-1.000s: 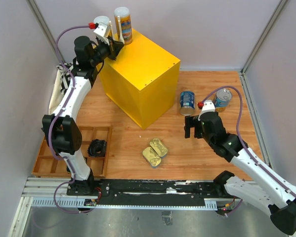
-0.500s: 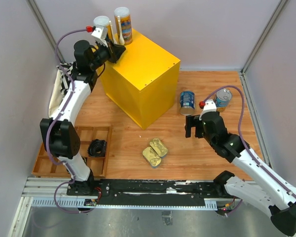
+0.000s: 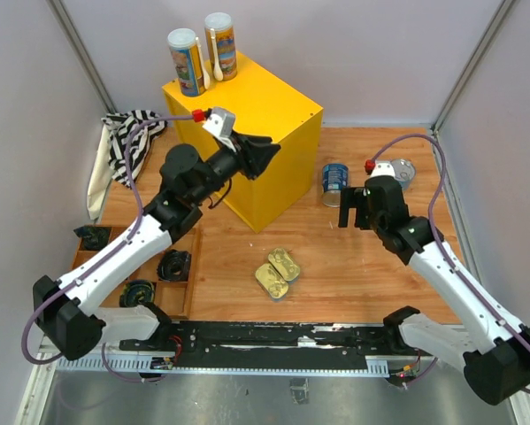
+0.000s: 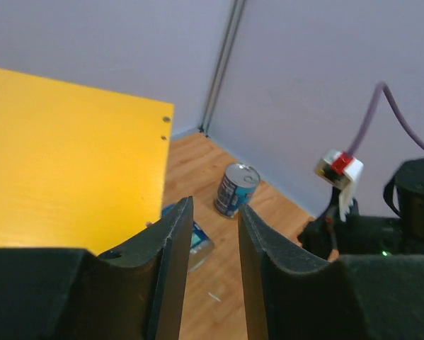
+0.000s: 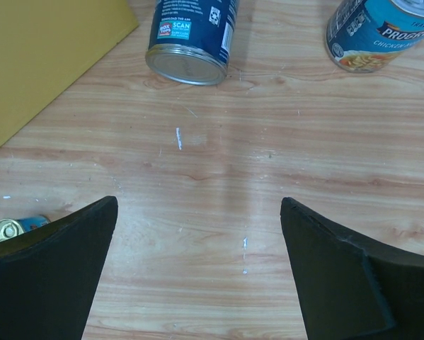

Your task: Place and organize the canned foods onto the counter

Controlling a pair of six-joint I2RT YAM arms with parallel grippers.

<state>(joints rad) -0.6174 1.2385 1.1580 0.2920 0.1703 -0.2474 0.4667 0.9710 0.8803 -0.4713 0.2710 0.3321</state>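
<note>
Two tall white-lidded cans (image 3: 187, 62) (image 3: 220, 44) stand at the back left of the yellow counter (image 3: 265, 106). My left gripper (image 3: 263, 158) hovers by the counter's front edge, open a little and empty (image 4: 215, 207). One blue can (image 3: 335, 184) (image 5: 190, 35) lies on the floor right of the counter; the other (image 3: 399, 170) (image 5: 381, 28) is behind my right wrist. My right gripper (image 3: 353, 212) is wide open and empty (image 5: 197, 234), just short of the nearer blue can. Two gold tins (image 3: 284, 263) (image 3: 271, 281) lie on the floor in front.
A wooden compartment tray (image 3: 187, 232) with small black objects (image 3: 174, 264) sits at the near left. A striped cloth (image 3: 132, 133) lies left of the counter. Grey walls close in on both sides and at the back.
My left gripper swung forward and right across the counter. My right gripper moved slightly toward the blue cans.
</note>
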